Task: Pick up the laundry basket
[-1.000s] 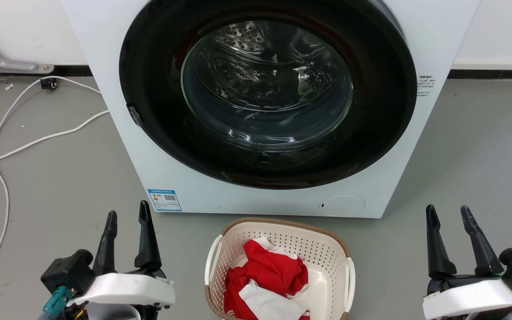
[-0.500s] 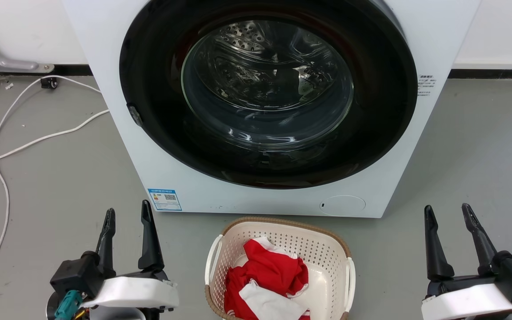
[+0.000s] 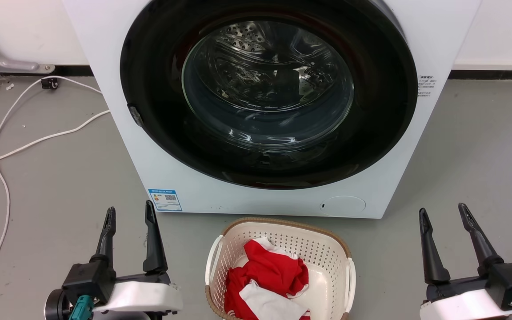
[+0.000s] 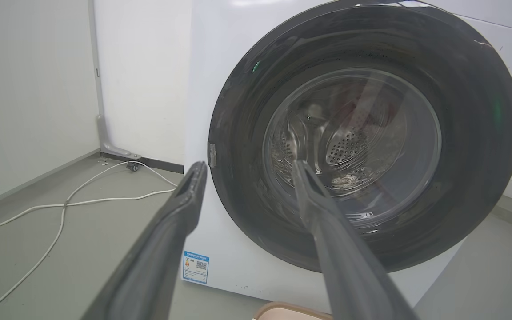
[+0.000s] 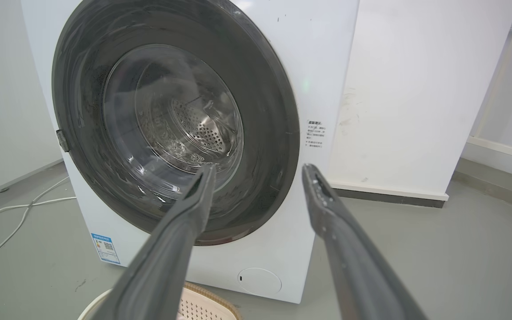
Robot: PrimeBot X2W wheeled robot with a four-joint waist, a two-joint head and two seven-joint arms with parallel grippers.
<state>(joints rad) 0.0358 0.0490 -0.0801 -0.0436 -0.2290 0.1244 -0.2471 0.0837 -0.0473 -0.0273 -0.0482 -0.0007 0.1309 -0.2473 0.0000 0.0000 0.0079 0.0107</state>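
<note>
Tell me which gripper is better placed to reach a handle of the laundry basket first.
Left, probably. The left gripper stands nearer the laundry basket than the right gripper; both are open and empty.

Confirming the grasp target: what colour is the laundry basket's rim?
Brown, woven-look rim on the cream-white laundry basket; clearest in the head view.

Cream-white perforated laundry basket (image 3: 311, 249), rounded-rectangular, with a brown woven-look rim and a white handle on each side. Standing upright on the grey floor (image 3: 60, 178), mouth upward, near end cut off by the head view's bottom edge. Holding crumpled red and white cloth (image 3: 269, 271).
</note>
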